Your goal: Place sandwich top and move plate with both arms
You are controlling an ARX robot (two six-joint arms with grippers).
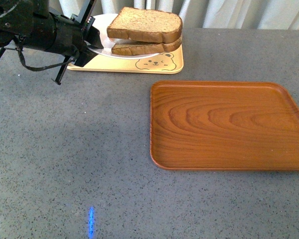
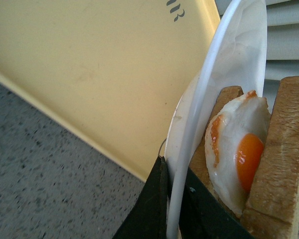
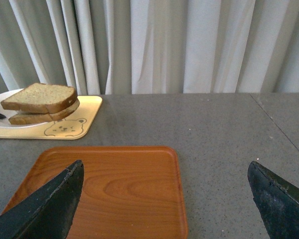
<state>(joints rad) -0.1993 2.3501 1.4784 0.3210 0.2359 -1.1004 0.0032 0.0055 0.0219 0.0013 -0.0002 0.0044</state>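
- The left claw (image 1: 89, 42), black, sits at the upper left of the front view. It is clenched on the left rim of the round white shallow plate (image 1: 100, 21); the left wrist view shows that rim pinched between its 2 jaws.
- The plate lies to the right of this claw, on the yellow bear-printed tray (image 1: 154, 63) at the upper centre. Whether the plate is raised off the tray cannot be told.
- The squarish slice of speckled brown bread, the sandwich top (image 1: 145, 24), rests on the stack. A fried egg (image 2: 239, 149) is sandwiched between it and the lower bread slice (image 1: 139, 48), so placing looks done and moving the plate remains.
- The right claw (image 3: 164, 164) is released, its jaws spread wide and holding nothing. It hangs over the brown wooden tray (image 3: 124, 189), with the plate well apart at the left edge of its view. The left arm is therefore far nearer.
- The plate's right rim is free for a 2nd grip.
- The grey speckled desk (image 1: 65, 149) is flat. The wooden tray fills the right middle of the front view, and pale curtains (image 3: 164, 45) close the back.
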